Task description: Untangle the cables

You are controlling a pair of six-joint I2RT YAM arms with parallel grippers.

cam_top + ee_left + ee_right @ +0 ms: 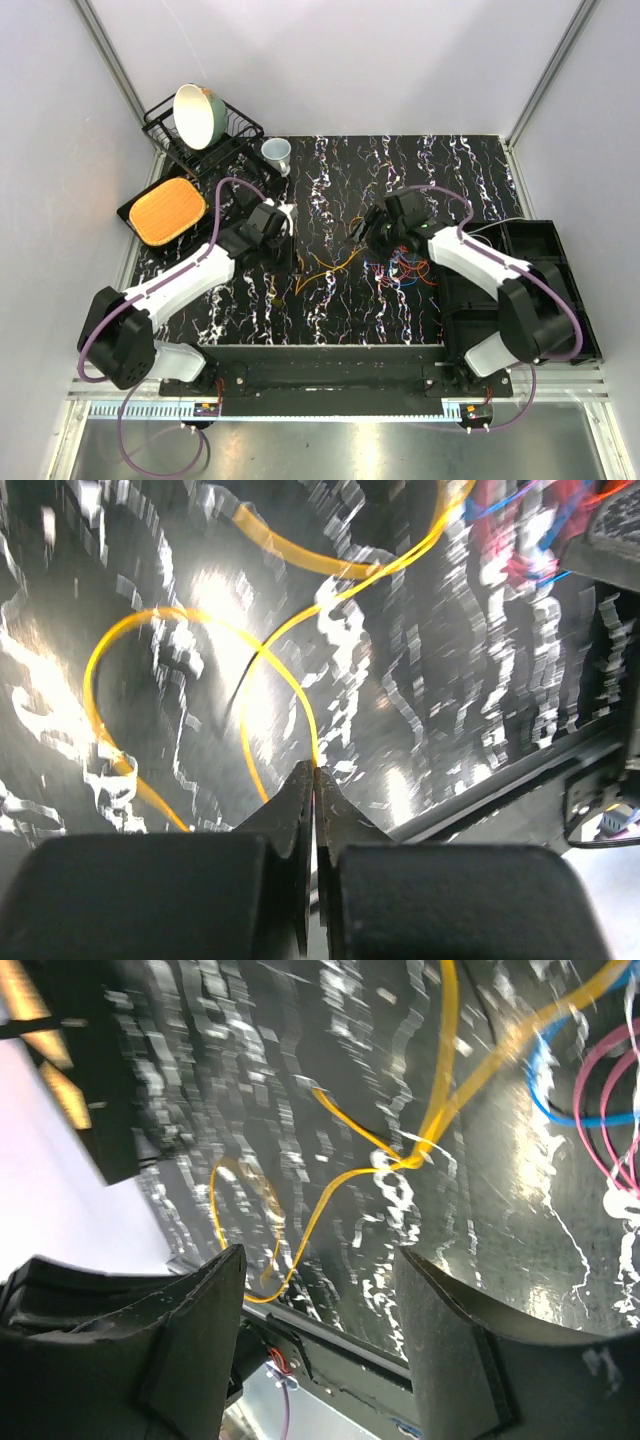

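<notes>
We are pinching a thin yellow wire cable (262, 652) in our left gripper (313, 772), closed tight on it. Our right gripper (320, 1265) is gaping open, the multicoloured thin-wire tangle (400, 268) lying at its four o'clock.

Pale walls (330, 60), black marbled table (400, 160)

Top external: high, behind the arm bases, looking down and forward over the whole marbled table (330, 320); bases at 6 o'clock, back wall at 12. Left wrist: very near the tabletop, left gripper (314, 772) at 6 o'clock, facing inward. Right wrist: near, tilted, right gripper (320, 1270) at 6 o'clock. All three share the yellow cable (322, 268) mid-table; both wrist views blurred.
</notes>
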